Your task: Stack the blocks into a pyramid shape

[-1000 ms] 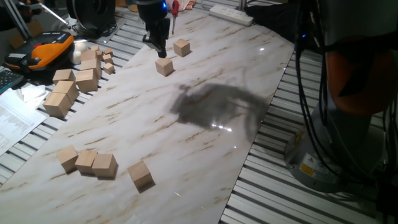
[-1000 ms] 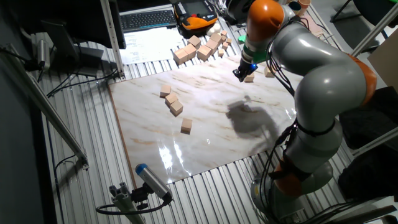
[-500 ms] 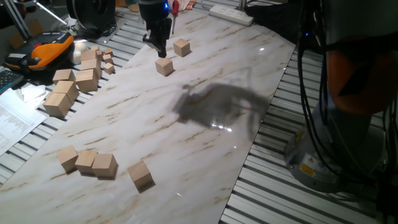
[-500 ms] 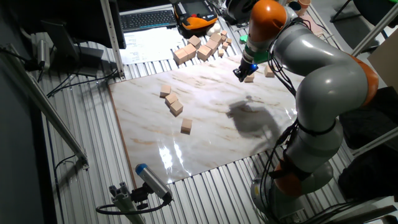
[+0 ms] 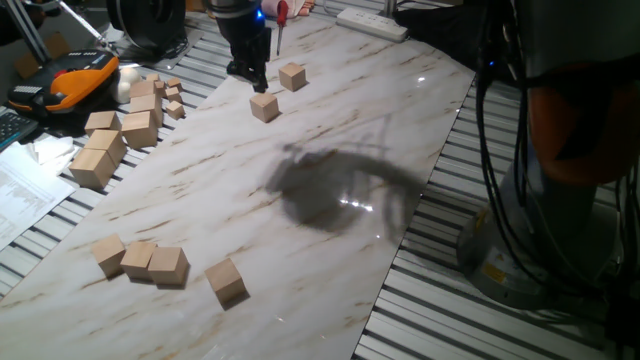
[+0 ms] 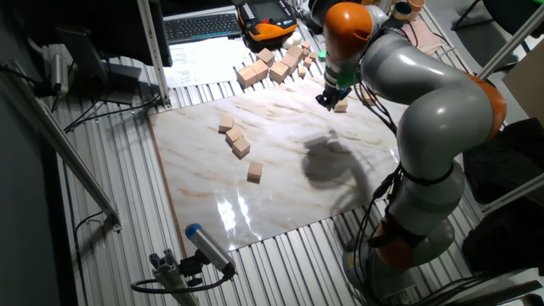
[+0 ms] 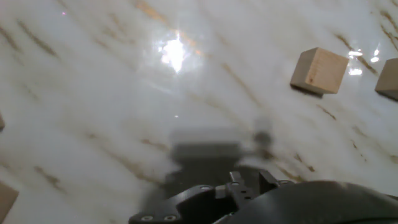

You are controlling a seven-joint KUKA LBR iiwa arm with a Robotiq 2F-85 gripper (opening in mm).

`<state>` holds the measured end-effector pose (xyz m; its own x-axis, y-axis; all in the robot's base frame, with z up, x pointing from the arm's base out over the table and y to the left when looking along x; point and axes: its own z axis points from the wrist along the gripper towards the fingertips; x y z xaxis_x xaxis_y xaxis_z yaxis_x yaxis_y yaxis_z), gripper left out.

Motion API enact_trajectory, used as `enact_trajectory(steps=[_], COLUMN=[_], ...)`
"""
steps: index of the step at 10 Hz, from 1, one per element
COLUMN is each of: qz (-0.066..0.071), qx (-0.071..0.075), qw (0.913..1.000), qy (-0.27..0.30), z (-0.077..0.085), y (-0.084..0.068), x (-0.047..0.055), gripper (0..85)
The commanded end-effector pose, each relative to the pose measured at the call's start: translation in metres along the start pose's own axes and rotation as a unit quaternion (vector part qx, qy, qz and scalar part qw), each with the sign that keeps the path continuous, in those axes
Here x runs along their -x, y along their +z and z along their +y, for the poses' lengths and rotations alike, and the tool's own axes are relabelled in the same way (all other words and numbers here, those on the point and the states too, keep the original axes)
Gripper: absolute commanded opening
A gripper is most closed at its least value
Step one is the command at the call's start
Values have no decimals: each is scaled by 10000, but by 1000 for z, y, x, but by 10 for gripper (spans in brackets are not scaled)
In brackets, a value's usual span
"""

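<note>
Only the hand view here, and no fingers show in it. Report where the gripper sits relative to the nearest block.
Observer: In one fixed view the gripper hangs close beside the nearest block.
Operator: Count the rest.
Observer: A second block lies just past it. Four more blocks sit at the board's opposite end, three touching in a row.
Operator: Say what lies off the board.
Observer: Bigger pale blocks are piled beside it.

no legible text, brand or number on anything in view, only a yellow warning sticker on the robot's base
</note>
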<state>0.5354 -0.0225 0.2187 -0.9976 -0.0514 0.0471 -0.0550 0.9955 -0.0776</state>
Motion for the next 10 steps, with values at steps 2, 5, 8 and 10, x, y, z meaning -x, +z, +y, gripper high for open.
enact_trajectory(steps=[2,5,8,10], qz=[5,157,231,228], qx=[137,296,275,278], qw=[9999,9992,9993,9990], qy=[24,231,112,266], z=[-40,-88,-124,-137], y=[15,32,43,52], x=[15,39,61,68], gripper=[510,510,510,510])
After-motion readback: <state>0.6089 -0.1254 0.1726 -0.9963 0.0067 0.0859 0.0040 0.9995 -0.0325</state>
